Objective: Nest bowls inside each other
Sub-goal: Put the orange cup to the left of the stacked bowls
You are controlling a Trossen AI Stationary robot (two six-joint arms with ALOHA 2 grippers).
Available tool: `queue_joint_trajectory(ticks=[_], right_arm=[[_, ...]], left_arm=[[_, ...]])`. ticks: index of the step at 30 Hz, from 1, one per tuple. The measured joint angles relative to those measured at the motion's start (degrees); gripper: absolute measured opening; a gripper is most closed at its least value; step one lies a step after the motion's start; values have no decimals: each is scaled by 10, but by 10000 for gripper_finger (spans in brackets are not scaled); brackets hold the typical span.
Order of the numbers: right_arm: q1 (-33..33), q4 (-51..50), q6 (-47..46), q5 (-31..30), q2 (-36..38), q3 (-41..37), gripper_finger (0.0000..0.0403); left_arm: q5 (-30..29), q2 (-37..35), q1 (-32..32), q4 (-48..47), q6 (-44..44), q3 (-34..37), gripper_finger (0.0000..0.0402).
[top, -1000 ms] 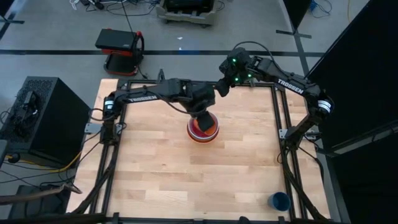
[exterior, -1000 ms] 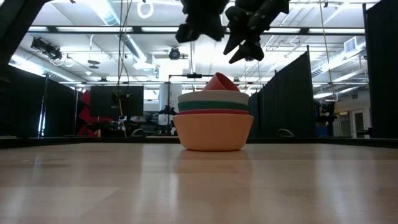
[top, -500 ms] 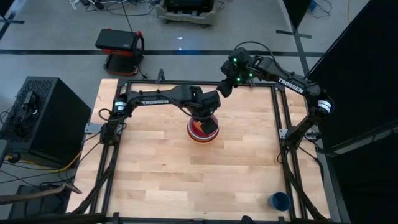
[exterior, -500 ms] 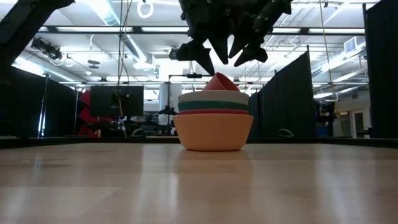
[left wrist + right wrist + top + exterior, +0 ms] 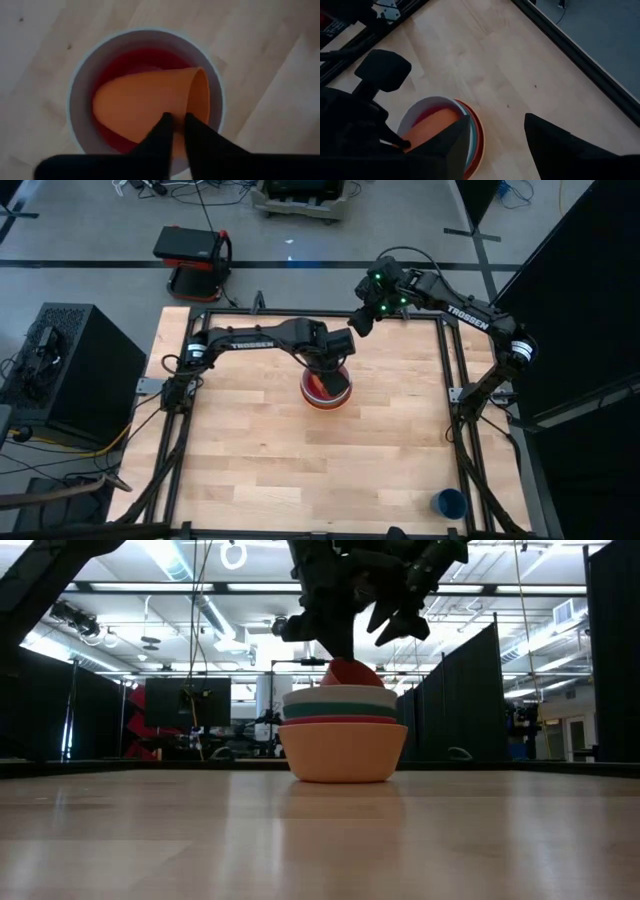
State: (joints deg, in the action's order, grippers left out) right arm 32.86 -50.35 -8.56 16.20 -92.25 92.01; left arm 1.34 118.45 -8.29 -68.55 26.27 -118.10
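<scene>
The bowls stand nested in one stack [image 5: 326,390] at the table's middle: yellow-orange [image 5: 343,752] lowest, then red-orange [image 5: 343,721], teal [image 5: 340,709] and white [image 5: 335,695], with the pink bowl [image 5: 115,70] inside the white one. A small orange cup [image 5: 145,105] lies on its side in the pink bowl. My left gripper [image 5: 175,122] is shut at the cup from above. My right gripper [image 5: 495,135] hangs open above the table, on the far right side of the stack, holding nothing. My left gripper pinches the orange cup's side wall close to its rim [image 5: 181,112]. One finger [image 5: 162,127] is on the outer wall and the other [image 5: 195,127] is at the mouth side. The fingers point steeply down. The cup lies on its side in the pink bowl.
A small dark blue cup [image 5: 449,502] stands near the table's near right corner. A black frame [image 5: 455,390] runs along the table's edges. Bare wood lies all round the stack.
My left gripper has come down onto the stack. Its fingers were already nearly shut half a second ago and have now shut at the orange cup. The cup's top sits slightly lower than before.
</scene>
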Motion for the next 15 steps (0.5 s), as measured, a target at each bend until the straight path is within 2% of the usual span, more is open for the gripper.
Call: queue_joint_trajectory(ticks=[10,15], right_arm=[[0,1,0,3,0,0,158],[0,3,-1,3,0,0,162]], left_arm=[[4,0,-2,-6,-4,-8,0],[5,0,0,-7,-12,-12,20]])
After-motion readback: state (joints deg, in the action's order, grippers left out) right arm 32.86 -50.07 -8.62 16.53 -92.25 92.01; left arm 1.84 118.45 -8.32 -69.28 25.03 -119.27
